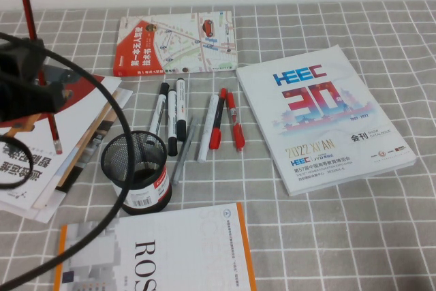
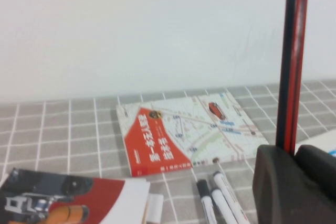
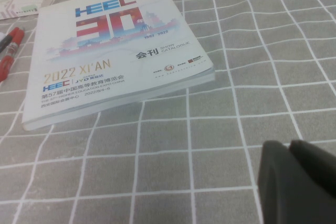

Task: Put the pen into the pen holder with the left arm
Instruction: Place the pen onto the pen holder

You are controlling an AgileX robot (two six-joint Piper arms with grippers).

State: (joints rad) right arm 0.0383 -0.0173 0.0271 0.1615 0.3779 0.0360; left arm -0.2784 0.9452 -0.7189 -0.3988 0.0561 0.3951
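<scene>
The pen (image 1: pixel 28 15), thin and dark red, stands nearly upright at the left of the table, above a stack of magazines (image 1: pixel 41 161). My left gripper (image 1: pixel 42 85) is shut on the pen's middle, well above the table. In the left wrist view the pen (image 2: pixel 291 72) rises from between the closed black fingers (image 2: pixel 273 182) of the left gripper (image 2: pixel 293 153). The pen holder (image 1: pixel 136 172), a black mesh cup with a barcode label, stands to the right of the pen and nearer the front. My right gripper (image 3: pixel 290 145) hovers shut over bare cloth, with nothing in it.
White markers (image 1: pixel 170 110), a grey pen (image 1: pixel 182 151) and red-capped pens (image 1: pixel 228 117) lie behind and right of the holder. An HEEC catalogue (image 1: pixel 320 120) lies at the right, a map booklet (image 1: pixel 177 42) at the back, a white book (image 1: pixel 170 257) in front. A black cable (image 1: pixel 116 100) loops past the holder.
</scene>
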